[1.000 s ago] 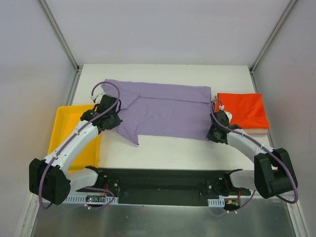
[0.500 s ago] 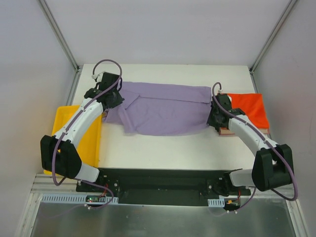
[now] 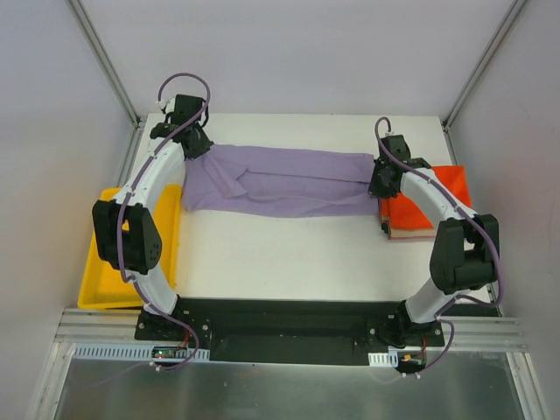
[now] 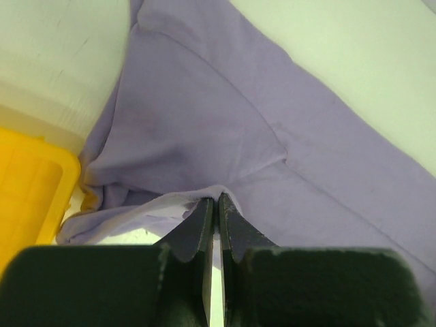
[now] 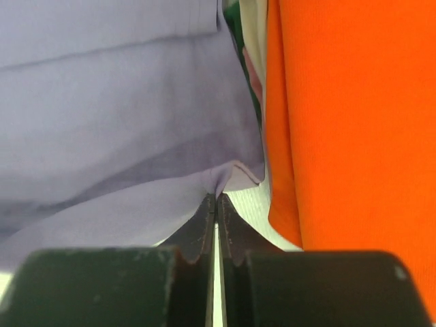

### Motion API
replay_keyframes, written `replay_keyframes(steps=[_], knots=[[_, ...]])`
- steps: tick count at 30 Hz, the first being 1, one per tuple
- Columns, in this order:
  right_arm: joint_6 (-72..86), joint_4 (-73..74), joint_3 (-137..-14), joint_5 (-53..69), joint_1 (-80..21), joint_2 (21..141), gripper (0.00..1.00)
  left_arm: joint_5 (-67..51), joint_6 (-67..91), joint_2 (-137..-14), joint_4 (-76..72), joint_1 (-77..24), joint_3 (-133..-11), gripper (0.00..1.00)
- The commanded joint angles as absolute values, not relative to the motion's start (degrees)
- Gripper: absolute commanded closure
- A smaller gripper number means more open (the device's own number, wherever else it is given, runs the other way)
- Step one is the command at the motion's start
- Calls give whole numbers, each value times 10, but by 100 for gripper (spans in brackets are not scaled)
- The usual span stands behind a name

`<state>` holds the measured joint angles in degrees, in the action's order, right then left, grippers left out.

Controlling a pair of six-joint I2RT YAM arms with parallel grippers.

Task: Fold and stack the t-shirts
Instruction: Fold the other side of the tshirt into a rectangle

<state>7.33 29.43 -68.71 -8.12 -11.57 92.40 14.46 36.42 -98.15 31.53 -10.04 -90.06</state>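
Thin, limp and light, the lilac t-shirt (image 3: pixel 280 182) will sag and crease wherever unsupported, so its edge corners look the best places to grip, kept taut between them. It lies as a long doubled band across the far tabletop (image 3: pixel 289 254), beside the folded orange t-shirt (image 5: pixel 354 136); the left jaws and right jaws are each pinched closed on its edge, one per end
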Motion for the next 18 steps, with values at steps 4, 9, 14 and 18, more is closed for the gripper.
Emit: replay_keyframes(steps=[4,9,14,18], knots=[[46,312,-781,-88,-96,983,99,124,314,-1062,308,-76,-1004,100],[43,323,-829,-91,-89,1028,99,106,289,-1127,308,-68,-1078,100],[43,330,-853,-101,-87,1050,99,86,263,-1183,309,-62,-1143,100],[47,331,-862,-104,-84,1063,96,98,261,-1205,309,-56,-1163,100]])
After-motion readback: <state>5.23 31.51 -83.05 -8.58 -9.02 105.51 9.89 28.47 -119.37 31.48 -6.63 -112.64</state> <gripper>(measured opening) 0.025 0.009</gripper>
